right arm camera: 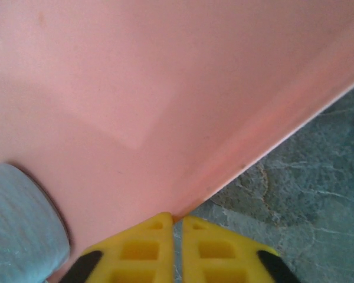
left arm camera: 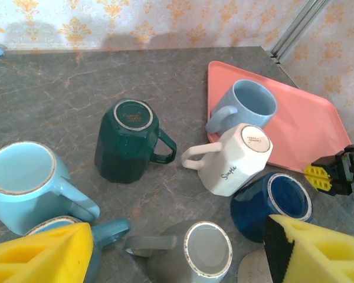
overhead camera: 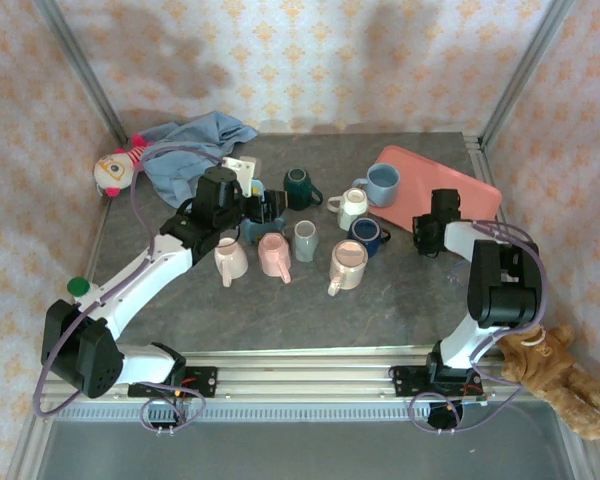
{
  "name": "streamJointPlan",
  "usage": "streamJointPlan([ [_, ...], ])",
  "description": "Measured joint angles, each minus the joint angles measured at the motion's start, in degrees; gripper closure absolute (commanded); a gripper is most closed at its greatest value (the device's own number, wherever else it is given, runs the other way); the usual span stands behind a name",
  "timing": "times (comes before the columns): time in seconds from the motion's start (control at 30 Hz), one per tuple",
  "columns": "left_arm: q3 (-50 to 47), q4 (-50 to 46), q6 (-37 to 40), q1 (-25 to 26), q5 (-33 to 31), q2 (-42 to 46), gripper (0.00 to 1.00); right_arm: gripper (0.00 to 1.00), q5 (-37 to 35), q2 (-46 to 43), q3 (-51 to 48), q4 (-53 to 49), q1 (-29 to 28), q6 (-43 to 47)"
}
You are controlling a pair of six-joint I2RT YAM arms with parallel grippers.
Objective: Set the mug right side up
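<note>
Several mugs crowd the table's middle. A grey mug (overhead camera: pixel 305 240) (left arm camera: pixel 194 253) stands with a pale ringed end up. My left gripper (overhead camera: pixel 275 208) (left arm camera: pixel 180 236) hovers open just behind it, and the yellow fingers (left arm camera: pixel 41 259) flank it without touching. A dark green mug (left arm camera: pixel 127 141) and a white mug (left arm camera: pixel 236 156) have their bases showing. A navy mug (left arm camera: pixel 271 203) stands on the table. My right gripper (overhead camera: pixel 423 238) (right arm camera: pixel 177 223) is shut, its tips at the near edge of the pink tray (right arm camera: pixel 135 88) with nothing between them.
A light blue mug (overhead camera: pixel 382 182) (left arm camera: pixel 245 103) stands upright on the pink tray (overhead camera: pixel 460 185). Pink mugs (overhead camera: pixel 274 254) and a cream one (overhead camera: pixel 347 265) sit nearer the arms. A blue cloth (overhead camera: pixel 195 140) and a plush toy (overhead camera: pixel 115 170) lie at the back left.
</note>
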State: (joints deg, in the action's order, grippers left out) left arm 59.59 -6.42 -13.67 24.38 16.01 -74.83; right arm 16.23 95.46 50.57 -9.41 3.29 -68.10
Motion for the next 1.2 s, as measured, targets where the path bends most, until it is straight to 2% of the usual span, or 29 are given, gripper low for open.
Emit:
streamJointPlan([
  [0.13,-1.36,0.22,-0.2,0.0,-0.15,1.75,0.21,0.64,-0.2,-0.83,2.23,-5.22,0.0,5.16],
  [0.4,-1.49,-0.48,-0.33,0.0,-2.82,5.38,0.2,0.49,-1.86,-8.7,8.44,-15.28,0.0,19.41],
  [0.67,-1.6,-5.33,-0.46,0.0,-6.12,8.0,0.21,0.46,-2.05,-14.01,14.43,-21.07,0.0,38.29],
  [0.83,-1.6,-10.69,-0.42,0.0,-6.1,8.09,0.22,0.46,-0.52,-17.49,14.4,-24.33,-0.33,42.93],
  [0.97,-2.54,-12.35,0.07,0.42,-5.07,8.76,0.24,0.46,1.84,-18.86,15.65,-28.04,-2.67,45.27],
  [1.03,-3.06,-13.29,0.94,2.08,-4.85,9.16,0.25,0.46,2.27,-18.82,16.81,-30.32,-5.07,46.86],
  [1.2,-3.17,-16.44,2.14,11.32,-5.97,8.92,0.28,0.46,2.86,-18.82,19.21,-36.41,-11.54,48.68],
])
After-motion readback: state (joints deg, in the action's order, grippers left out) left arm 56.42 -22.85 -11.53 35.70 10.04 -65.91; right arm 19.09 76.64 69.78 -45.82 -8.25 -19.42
